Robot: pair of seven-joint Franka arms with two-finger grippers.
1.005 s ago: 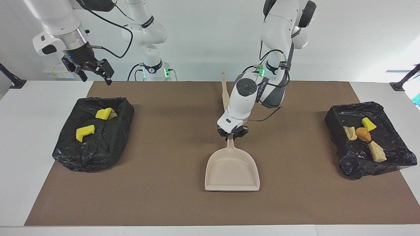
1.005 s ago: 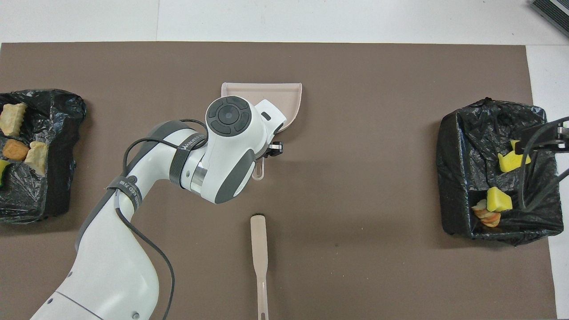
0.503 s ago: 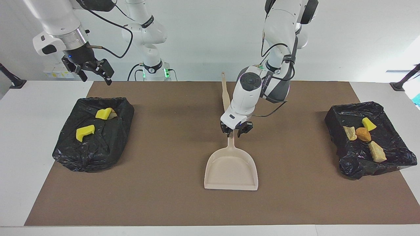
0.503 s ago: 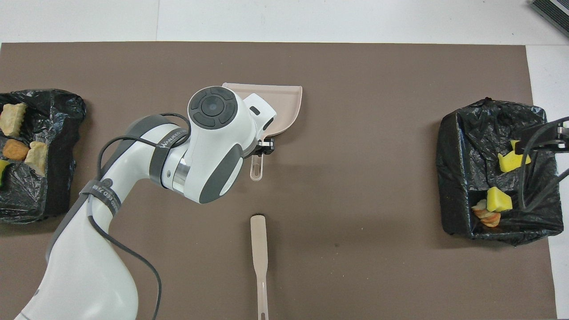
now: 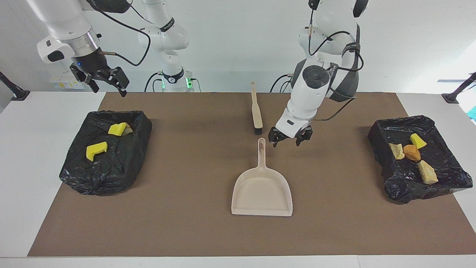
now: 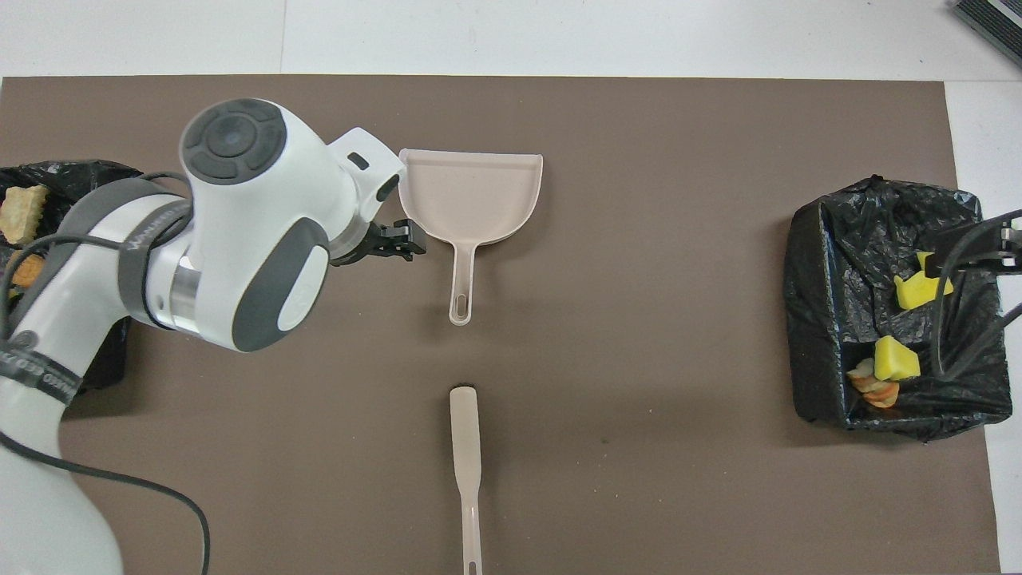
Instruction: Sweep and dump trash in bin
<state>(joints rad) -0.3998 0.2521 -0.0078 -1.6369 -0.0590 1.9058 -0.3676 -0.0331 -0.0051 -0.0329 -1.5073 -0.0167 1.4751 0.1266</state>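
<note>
Presently all the trash lies inside two black-lined bins, none on the brown mat [image 5: 186,230]. The pieces are small chunks, each far smaller than the dustpan: bright yellow sponge scraps with cut, angular faces, and orange-brown to pale tan bread-like pieces with a rough crust.

Count, bin at the right arm's end [image 5: 106,154]: two yellow scraps [image 5: 96,150] lying apart on the liner, and a tan piece tucked against the one nearer the robots; the overhead view shows that piece [image 6: 874,385] as orange-brown and layered.

Count, bin at the left arm's end [image 5: 418,162]: one yellow wedge [image 5: 417,140], one round orange-brown piece [image 5: 411,152], two pale tan pieces [image 5: 427,172]. These four sit close together, the orange-brown one touching its neighbours.

Total: seven pieces, three yellow and four bread-like.

One beige dustpan [image 5: 262,190] lies flat and unheld at mid-mat, pan empty, handle pointing toward the robots. One beige brush [image 5: 256,109] lies nearer the robots than the dustpan, in line with its handle, not touching it.

Left gripper [image 5: 289,138]: raised over the mat just beside the dustpan handle, toward the left arm's end; jaws apart, holding nothing.

Right gripper [image 5: 108,82]: waiting in the air over the bin at its own end; jaws apart, holding nothing.
</note>
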